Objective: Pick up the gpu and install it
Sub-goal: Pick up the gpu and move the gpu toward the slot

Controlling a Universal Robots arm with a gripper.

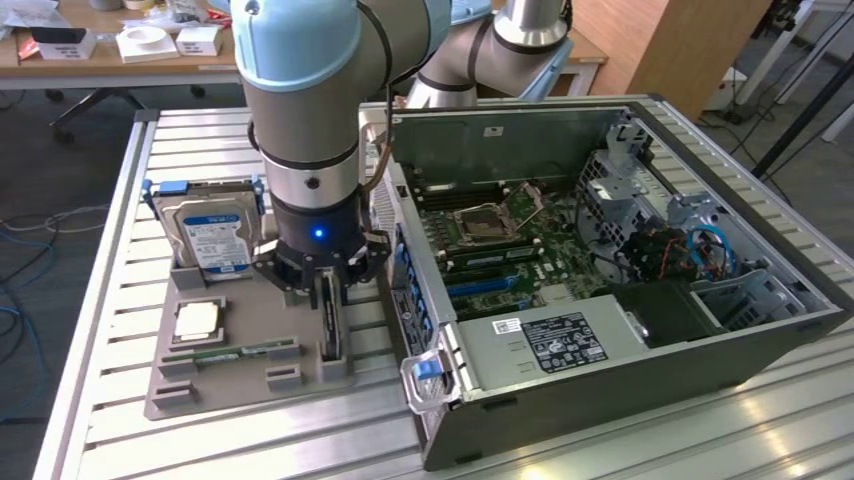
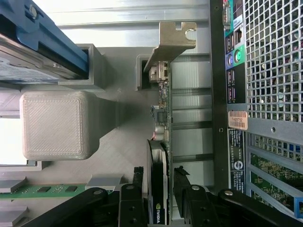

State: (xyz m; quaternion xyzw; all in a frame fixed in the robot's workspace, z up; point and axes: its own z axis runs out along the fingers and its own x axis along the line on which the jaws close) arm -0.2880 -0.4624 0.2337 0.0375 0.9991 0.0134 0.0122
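The gpu point(image 1: 330, 322) is a thin dark card standing on edge in a slot of the grey holder point(image 1: 200, 390), beside the open computer case point(image 1: 747, 330). My gripper point(image 1: 327, 288) has come down over it from above. In the wrist view, the gpu point(image 2: 158, 142) runs between my two black fingers point(image 2: 138, 176), which are not yet closed on it. Its metal end bracket point(image 2: 173, 38) sits at the far end of the holder. The card still rests in its slot.
The holder also carries a silver hard drive point(image 1: 214, 235) with a blue label, a processor chip point(image 1: 198, 318) and a green memory stick point(image 1: 240, 353). The case's rear panel point(image 2: 265, 56) lies close beside the card. The motherboard point(image 1: 514, 245) lies exposed inside the case.
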